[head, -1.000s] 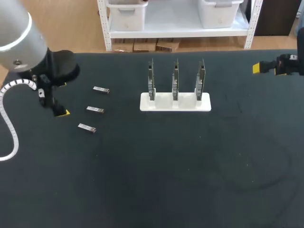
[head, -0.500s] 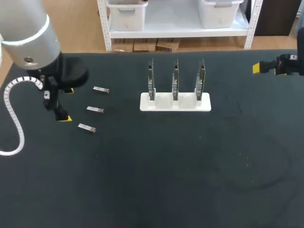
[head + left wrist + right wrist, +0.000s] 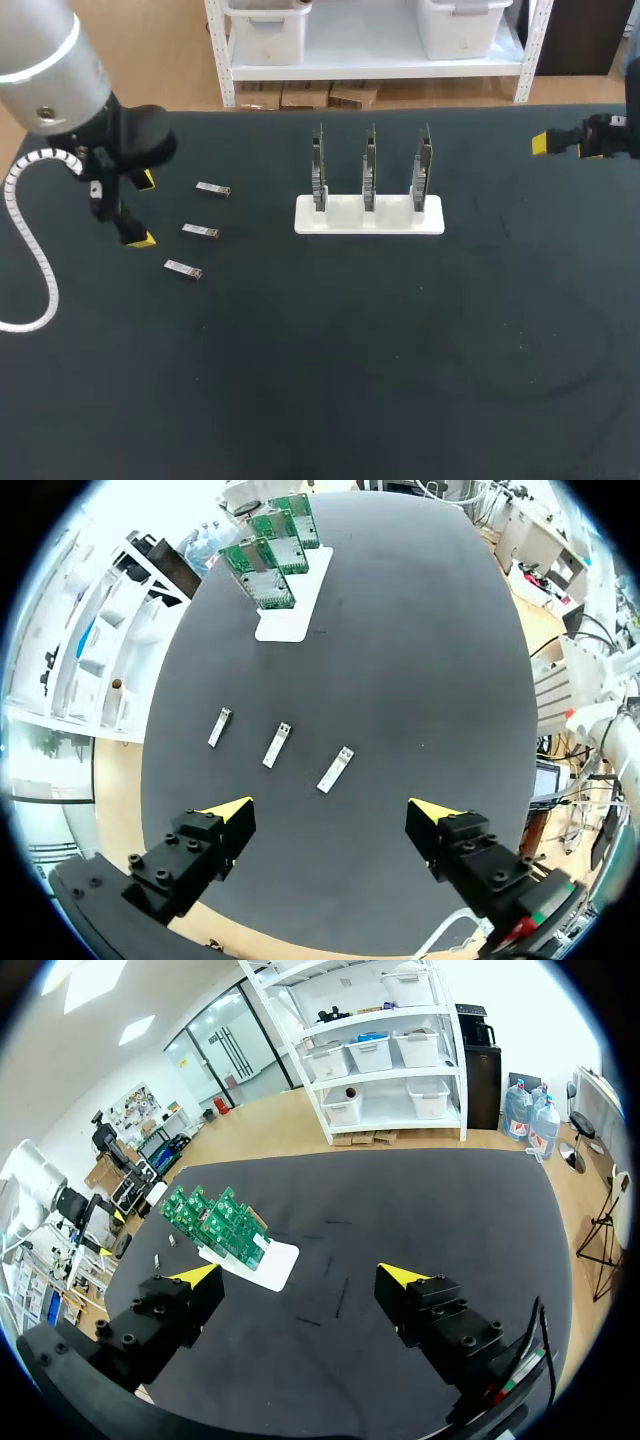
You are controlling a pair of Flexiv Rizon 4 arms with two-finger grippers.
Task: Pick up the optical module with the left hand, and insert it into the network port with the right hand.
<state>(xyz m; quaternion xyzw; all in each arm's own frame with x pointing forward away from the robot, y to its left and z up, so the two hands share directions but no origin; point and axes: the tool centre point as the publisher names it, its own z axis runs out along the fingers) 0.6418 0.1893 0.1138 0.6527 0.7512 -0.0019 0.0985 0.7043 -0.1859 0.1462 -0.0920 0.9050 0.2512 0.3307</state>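
Three optical modules: lie in a slanted row on the black table, apart from one another, between the left gripper and the stand; none is held.
Left gripper: fingers spread wide with nothing between them. It hangs over the table's left side, just beside the modules, which lie ahead of it in the wrist view.
Right gripper: fingers wide apart and holding nothing. It is above the far right corner, well apart from the stand.
Stand: a white base with three green circuit boards upright in it, side by side. It sits nearer the far edge than the near one.
Room: broad stretches of table top lie between the stand and the right gripper, and from the modules to the near edge.
Edges: the modules lie well in from the left edge.
Hidden: the network ports on the boards are too small to make out. The head view cuts off the right gripper at its side, and the left arm covers the far left corner.
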